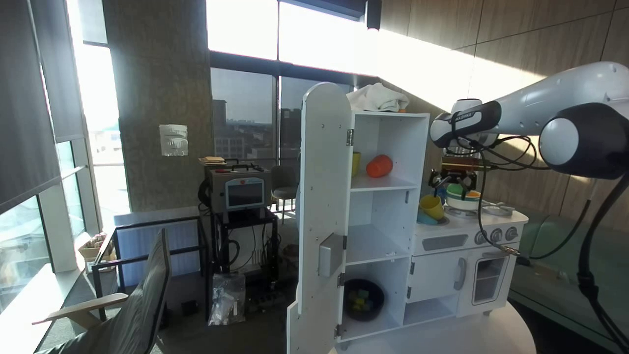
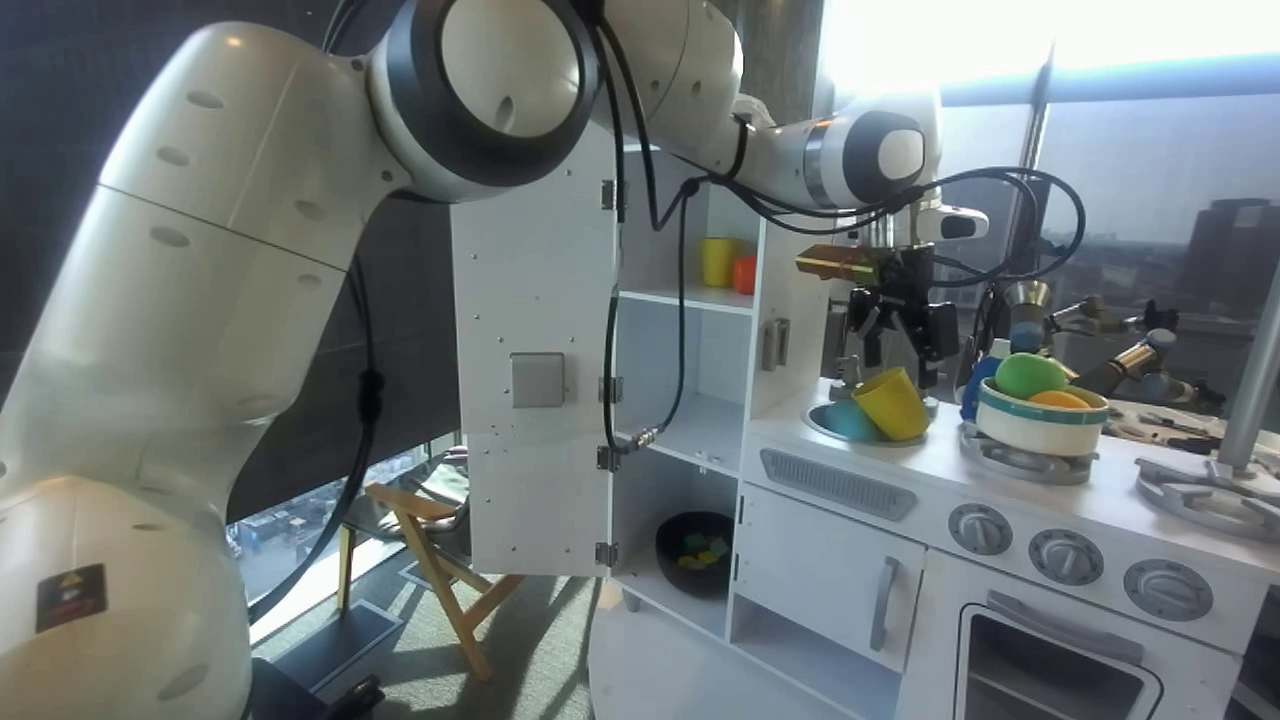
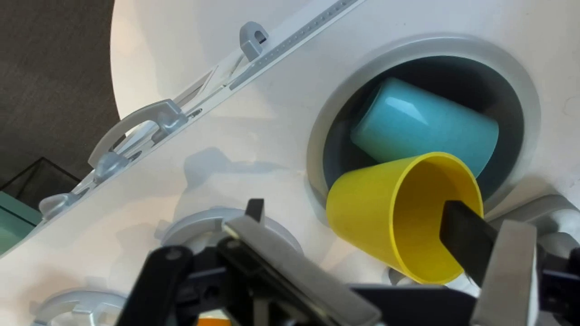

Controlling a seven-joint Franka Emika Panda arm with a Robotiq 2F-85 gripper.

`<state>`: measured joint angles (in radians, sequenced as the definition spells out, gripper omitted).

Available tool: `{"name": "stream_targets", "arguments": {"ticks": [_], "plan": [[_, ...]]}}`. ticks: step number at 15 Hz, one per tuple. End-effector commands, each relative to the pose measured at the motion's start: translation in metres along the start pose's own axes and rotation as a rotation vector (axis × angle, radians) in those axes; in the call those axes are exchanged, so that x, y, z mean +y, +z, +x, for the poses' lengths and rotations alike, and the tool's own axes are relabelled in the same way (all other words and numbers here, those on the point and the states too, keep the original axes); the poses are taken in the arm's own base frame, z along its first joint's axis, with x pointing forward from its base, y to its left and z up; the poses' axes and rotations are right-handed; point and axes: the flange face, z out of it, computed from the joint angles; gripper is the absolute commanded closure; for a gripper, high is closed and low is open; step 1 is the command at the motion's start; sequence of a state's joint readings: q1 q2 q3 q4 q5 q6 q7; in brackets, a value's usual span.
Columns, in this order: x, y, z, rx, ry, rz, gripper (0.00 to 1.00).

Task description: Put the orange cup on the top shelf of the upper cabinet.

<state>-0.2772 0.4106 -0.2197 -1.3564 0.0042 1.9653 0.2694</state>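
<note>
The orange cup lies tipped on its side on the top shelf of the upper cabinet. In an exterior view, only part of the orange cup shows, beside a yellow cup on the top shelf. The orange cup is out of view in the wrist view. My gripper is open, away from the cabinet and above the sink area. In the wrist view, my gripper has its fingers spread wide over a tilted yellow cup, holding nothing.
The tall cabinet door stands open. The tilted yellow cup and a teal cup are in the sink. A pot with green and orange toys stands on a burner. A black bowl sits on the bottom shelf.
</note>
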Motion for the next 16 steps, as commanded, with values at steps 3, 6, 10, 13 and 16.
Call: {"name": "stream_targets", "arguments": {"ticks": [3,6,10,13,16], "plan": [[-0.013,0.0,0.013,0.016,0.001,0.001,0.0],[-0.016,0.005,0.018,0.026,0.006,-0.002,0.0],[-0.008,0.016,0.027,0.017,0.041,-0.014,0.0],[-0.007,0.023,0.031,0.008,0.053,-0.017,0.02],[-0.005,0.026,0.03,-0.001,0.059,-0.025,0.28]]}}
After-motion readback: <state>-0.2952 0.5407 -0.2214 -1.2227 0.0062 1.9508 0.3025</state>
